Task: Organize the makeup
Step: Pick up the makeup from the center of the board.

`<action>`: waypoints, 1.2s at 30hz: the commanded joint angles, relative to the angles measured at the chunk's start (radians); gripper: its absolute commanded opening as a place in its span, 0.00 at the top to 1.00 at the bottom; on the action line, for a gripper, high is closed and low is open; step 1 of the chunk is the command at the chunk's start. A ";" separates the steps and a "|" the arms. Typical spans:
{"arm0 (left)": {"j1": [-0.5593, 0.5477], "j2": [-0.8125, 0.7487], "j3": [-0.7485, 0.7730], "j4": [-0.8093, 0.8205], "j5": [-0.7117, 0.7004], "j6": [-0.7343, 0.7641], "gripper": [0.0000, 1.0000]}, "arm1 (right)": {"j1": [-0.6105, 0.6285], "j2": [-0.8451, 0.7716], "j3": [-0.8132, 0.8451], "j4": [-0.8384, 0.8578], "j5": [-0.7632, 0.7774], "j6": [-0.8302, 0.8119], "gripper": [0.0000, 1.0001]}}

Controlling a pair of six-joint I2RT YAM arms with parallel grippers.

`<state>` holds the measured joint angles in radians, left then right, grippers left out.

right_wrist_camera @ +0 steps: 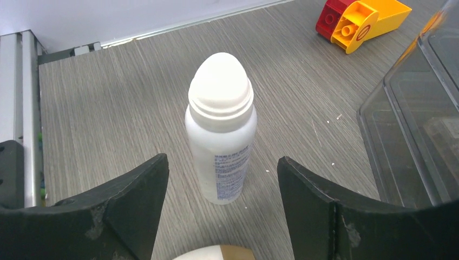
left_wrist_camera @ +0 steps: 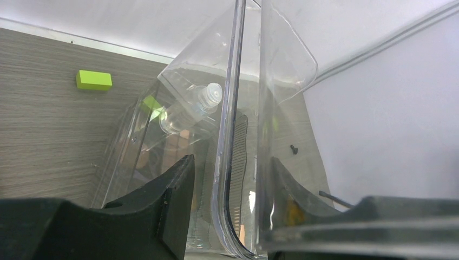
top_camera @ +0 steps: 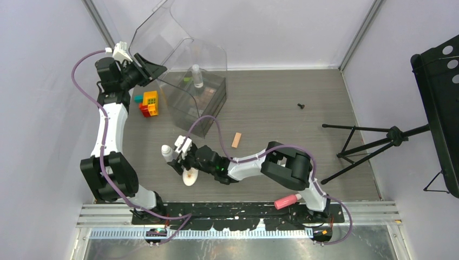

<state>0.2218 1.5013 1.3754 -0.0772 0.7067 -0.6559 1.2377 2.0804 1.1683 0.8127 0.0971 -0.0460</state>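
A white roll-on bottle (right_wrist_camera: 221, 146) stands upright on the table, just ahead of my right gripper (right_wrist_camera: 222, 158). That gripper is open, its fingers to either side of the bottle and touching nothing. The bottle (top_camera: 166, 153) and right gripper (top_camera: 177, 155) sit left of centre in the top view. A white oval compact (top_camera: 189, 176) lies under the gripper. My left gripper (top_camera: 153, 69) holds the raised clear lid (top_camera: 162, 38) of the case. The lid's edge (left_wrist_camera: 233, 108) runs between its fingers. A clear bottle (left_wrist_camera: 189, 111) stands inside the case. A pink bottle (top_camera: 285, 201) lies by the right arm's base.
The clear drawer case (top_camera: 197, 103) stands at the back, left of centre. Toy bricks (top_camera: 149, 103) lie to its left, and a green brick (left_wrist_camera: 93, 79) is nearby. A peach sponge (top_camera: 236, 140) and a small black piece (top_camera: 301, 106) lie mid-table. A black tripod stand (top_camera: 389, 135) occupies the right.
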 commanded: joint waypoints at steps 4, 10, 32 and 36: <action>0.008 0.037 -0.027 -0.053 -0.020 -0.031 0.54 | 0.005 0.062 0.100 0.087 0.031 0.018 0.24; 0.010 0.036 -0.027 -0.053 -0.018 -0.032 0.54 | 0.004 0.091 0.131 0.096 0.042 0.022 0.30; 0.017 0.035 -0.032 -0.039 -0.008 -0.045 0.54 | 0.004 0.108 0.140 0.157 0.035 0.043 0.67; 0.018 0.036 -0.031 -0.037 -0.007 -0.046 0.54 | 0.005 0.049 0.081 0.196 -0.004 0.038 0.85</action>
<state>0.2276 1.5047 1.3701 -0.0608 0.7200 -0.6743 1.2377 2.2238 1.2961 0.8986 0.1219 -0.0074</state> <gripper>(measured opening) 0.468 0.528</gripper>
